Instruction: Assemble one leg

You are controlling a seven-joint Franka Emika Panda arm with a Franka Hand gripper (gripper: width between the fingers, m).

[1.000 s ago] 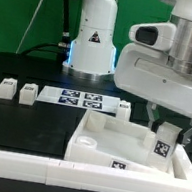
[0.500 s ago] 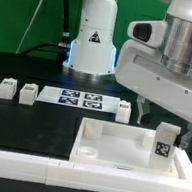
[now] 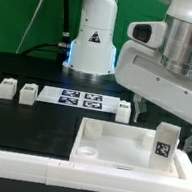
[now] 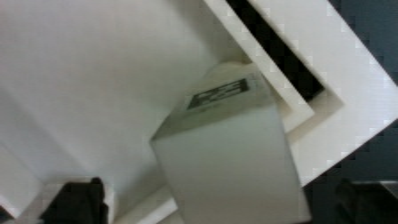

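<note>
A white leg (image 3: 164, 144) with a black-and-white tag stands upright in the near corner of the large white rimmed panel (image 3: 112, 139), at the exterior view's right. My gripper (image 3: 169, 120) hangs just above it, open, with a finger to either side of the leg's top and not gripping it. In the wrist view the leg (image 4: 222, 140) fills the middle. My gripper (image 4: 222, 205) straddles it there, with dark fingertips (image 4: 79, 200) wide apart and a gap at the side.
Two more legs (image 3: 5, 88) (image 3: 27, 94) stand at the exterior view's left and a third (image 3: 124, 111) behind the panel. The marker board (image 3: 80, 99) lies between them. The robot's base (image 3: 94, 33) is at the back.
The gripper has opened and let go of the leg, which stays upright in the panel's corner. The panel has settled flat and square. Only the gripper's fingers have moved in the last half second.
</note>
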